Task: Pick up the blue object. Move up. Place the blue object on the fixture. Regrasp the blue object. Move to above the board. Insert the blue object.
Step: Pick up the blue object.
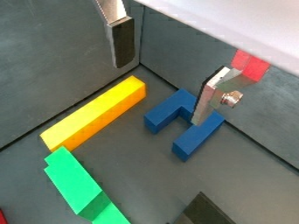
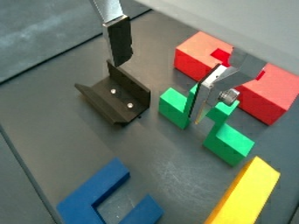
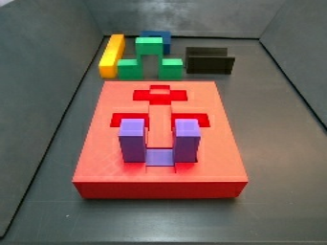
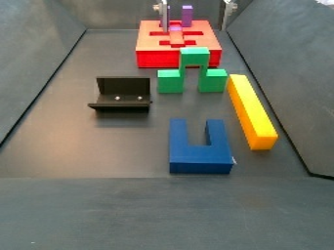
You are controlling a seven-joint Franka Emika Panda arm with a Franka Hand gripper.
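The blue object (image 4: 201,146) is a dark-blue U-shaped block lying flat on the dark floor (image 4: 78,137), its two prongs pointing toward the red board (image 4: 179,43) in a side view. The yellow bar (image 4: 251,109) lies just beside it at 2 o'clock, the green block (image 4: 192,70) at 12 o'clock, and the fixture (image 4: 124,95) at 10 o'clock. The gripper (image 1: 173,61) hangs above, its fingers (image 1: 121,42) spread apart and holding nothing.

One gripper (image 2: 167,73); four blocks (image 4: 201,147) (blue, green, yellow, purple).
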